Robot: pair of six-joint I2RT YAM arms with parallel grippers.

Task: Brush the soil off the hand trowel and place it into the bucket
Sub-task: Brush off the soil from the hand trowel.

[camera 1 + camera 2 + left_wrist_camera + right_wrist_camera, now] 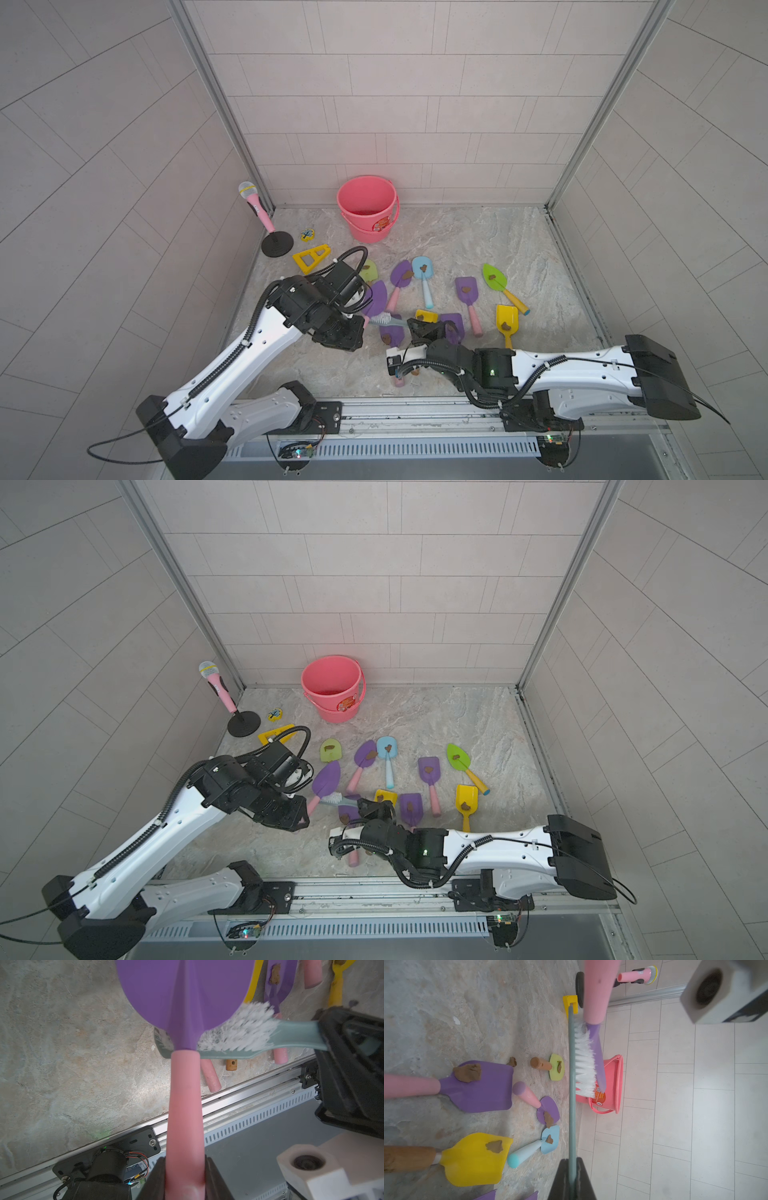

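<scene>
My left gripper is shut on the pink handle of a purple hand trowel, holding it above the floor left of centre. My right gripper is shut on the grey-blue handle of a white-bristled brush. The bristles press on the blade's edge close to the neck. No soil shows on the held blade in either top view. Soil lumps sit on the other trowels. The coral-pink bucket stands upright by the back wall, beyond both grippers.
Several more trowels lie across the floor's middle and right, some under my right wrist. A loose lump lies on the floor. A toy microphone on a black stand, a yellow triangle and a small yellow tile sit at the back left.
</scene>
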